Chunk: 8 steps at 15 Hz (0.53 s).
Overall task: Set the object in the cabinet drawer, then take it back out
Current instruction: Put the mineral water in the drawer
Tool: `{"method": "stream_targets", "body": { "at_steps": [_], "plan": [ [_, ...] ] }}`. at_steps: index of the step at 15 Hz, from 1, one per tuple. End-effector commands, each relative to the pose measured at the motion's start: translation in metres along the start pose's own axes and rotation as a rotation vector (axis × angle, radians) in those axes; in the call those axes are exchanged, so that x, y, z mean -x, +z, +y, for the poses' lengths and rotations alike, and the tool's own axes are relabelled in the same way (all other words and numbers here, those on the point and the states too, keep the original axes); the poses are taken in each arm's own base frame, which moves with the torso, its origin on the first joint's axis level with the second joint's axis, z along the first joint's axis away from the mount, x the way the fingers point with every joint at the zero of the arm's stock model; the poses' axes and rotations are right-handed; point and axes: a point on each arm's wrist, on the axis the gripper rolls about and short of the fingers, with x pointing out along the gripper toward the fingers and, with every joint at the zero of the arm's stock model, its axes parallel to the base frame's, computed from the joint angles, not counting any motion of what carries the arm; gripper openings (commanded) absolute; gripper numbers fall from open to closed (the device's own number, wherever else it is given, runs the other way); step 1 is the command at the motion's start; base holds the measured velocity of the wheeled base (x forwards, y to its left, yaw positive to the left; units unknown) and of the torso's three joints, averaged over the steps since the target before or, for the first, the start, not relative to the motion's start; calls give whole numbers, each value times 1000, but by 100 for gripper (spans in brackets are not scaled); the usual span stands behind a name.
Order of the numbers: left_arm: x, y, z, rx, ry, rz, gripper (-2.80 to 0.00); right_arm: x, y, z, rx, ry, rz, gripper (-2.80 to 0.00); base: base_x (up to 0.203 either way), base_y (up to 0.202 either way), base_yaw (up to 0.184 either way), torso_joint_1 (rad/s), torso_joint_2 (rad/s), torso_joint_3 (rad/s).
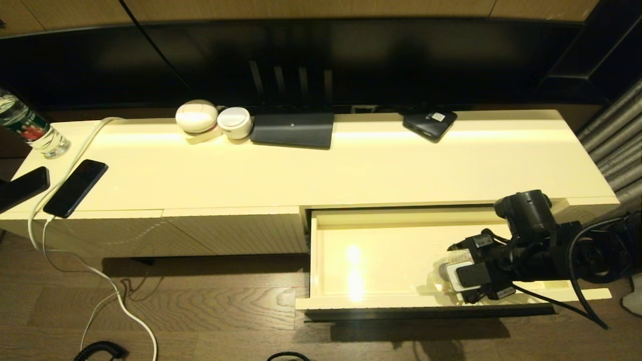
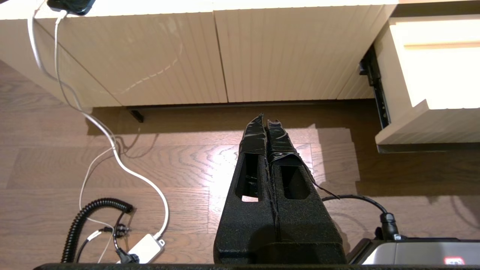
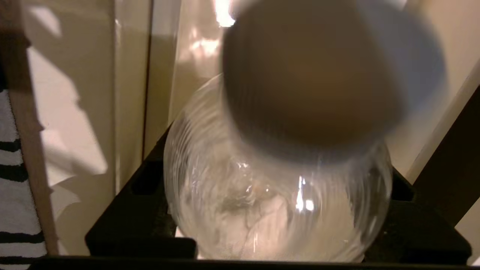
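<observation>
The cabinet drawer stands pulled out at the right of the cream cabinet, its glossy inside showing. My right gripper reaches down into its right front corner and is shut on the small clear bottle. In the right wrist view the bottle fills the space between the two black fingers, its pale cap close to the camera, over the drawer floor. My left gripper hangs shut and empty over the wooden floor, left of the open drawer.
On the cabinet top stand a green-red labelled bottle, two phones, two round white devices, a dark flat box and a black device. White cables trail over the floor.
</observation>
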Motion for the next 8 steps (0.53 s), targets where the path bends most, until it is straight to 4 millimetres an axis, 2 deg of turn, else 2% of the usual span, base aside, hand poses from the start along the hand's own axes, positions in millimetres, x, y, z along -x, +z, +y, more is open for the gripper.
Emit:
{"method": "stream_targets", "body": {
  "at_steps": [1, 7, 8],
  "plan": [
    [0, 0, 0, 0, -1, 1, -280, -3, 1, 1, 10, 10, -3, 0, 0, 0, 0, 0, 0, 0],
    [0, 0, 0, 0, 1, 1, -280, -8, 3, -2, 11, 9, -4, 0, 0, 0, 0, 0, 0, 0],
    [0, 0, 0, 0, 1, 1, -280, -5, 4, -7, 3, -13, -3, 0, 0, 0, 0, 0, 0, 0]
  ]
}}
